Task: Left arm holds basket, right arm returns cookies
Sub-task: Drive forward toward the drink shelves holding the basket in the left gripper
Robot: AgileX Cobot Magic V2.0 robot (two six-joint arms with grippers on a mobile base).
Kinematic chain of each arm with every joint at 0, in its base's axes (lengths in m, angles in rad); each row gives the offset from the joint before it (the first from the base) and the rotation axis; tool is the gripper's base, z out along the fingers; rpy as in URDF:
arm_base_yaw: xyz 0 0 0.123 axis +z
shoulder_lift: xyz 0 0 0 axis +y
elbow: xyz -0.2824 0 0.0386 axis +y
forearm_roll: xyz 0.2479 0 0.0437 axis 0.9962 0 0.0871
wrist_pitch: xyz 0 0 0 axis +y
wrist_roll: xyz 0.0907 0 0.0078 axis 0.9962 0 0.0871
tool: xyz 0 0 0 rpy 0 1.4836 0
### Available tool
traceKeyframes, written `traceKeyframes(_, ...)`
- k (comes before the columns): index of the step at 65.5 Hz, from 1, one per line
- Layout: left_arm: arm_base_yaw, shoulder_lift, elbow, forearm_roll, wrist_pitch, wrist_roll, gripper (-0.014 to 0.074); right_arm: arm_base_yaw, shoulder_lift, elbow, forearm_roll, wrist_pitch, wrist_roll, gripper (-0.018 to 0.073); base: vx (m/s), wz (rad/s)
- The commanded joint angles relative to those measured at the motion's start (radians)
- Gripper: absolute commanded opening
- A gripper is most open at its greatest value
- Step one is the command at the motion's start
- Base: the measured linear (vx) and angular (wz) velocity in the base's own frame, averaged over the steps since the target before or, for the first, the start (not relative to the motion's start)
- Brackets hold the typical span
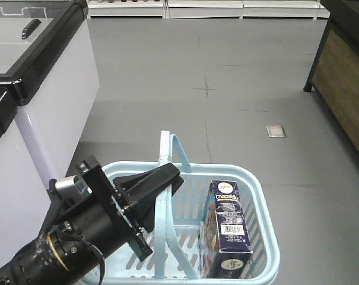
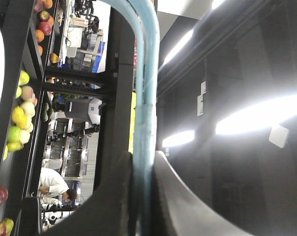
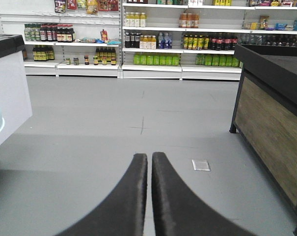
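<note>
**A:** How do we stand on the left side?

**B:** Our wedge-shaped black left gripper (image 1: 169, 176) is clamped on the pale blue hoop handle (image 1: 165, 148). In the left wrist view the hoop runs straight between the two fingers (image 2: 120, 201). Behind the gripper sit the flat black plate (image 1: 117, 208) and the black cylindrical left arm (image 1: 72, 243). We judge that the light blue slotted plastic basket (image 1: 259, 196) is held.

**A:** And the cookies?

**B:** The dark navy cardboard cookie box (image 1: 229, 228) lies on its long narrow side inside the basket. It leans against the basket's right wall with the white barcode patch facing up, apart from the handle.

**A:** What of our right side?

**B:** The black curved-finger right gripper (image 3: 149, 196) has its fingers pressed almost together with nothing between them. It looks out over grey floor (image 3: 114, 123) toward shelves of bottles (image 3: 158, 49) far beyond the basket. The front view does not show it over the basket.

**A:** So which step are we in?

**B:** The holding looks done, and the returning has not begun. Next we need the right gripper to part its fingers and come over the basket's right half. It should then descend onto the box's upper side and close across the narrow faces. We must lift straight up, clear of the handle and the left gripper. We cannot tell from here which shelf the box belongs on.
</note>
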Motion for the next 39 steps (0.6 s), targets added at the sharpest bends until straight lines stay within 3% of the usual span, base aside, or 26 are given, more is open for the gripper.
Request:
traceKeyframes(1,-0.006,-0.033,-0.025,-0.01,-0.287,-0.001,-0.0003,-0.001,-0.012,0.017,-0.004,-0.076,-0.008,-0.0003,0.43,0.02)
traceKeyframes(39,-0.006,-0.033,-0.025,-0.01,-0.287,-0.001,-0.0003,-0.001,-0.012,0.017,-0.004,-0.076,-0.008,-0.0003,0.47,-0.05)
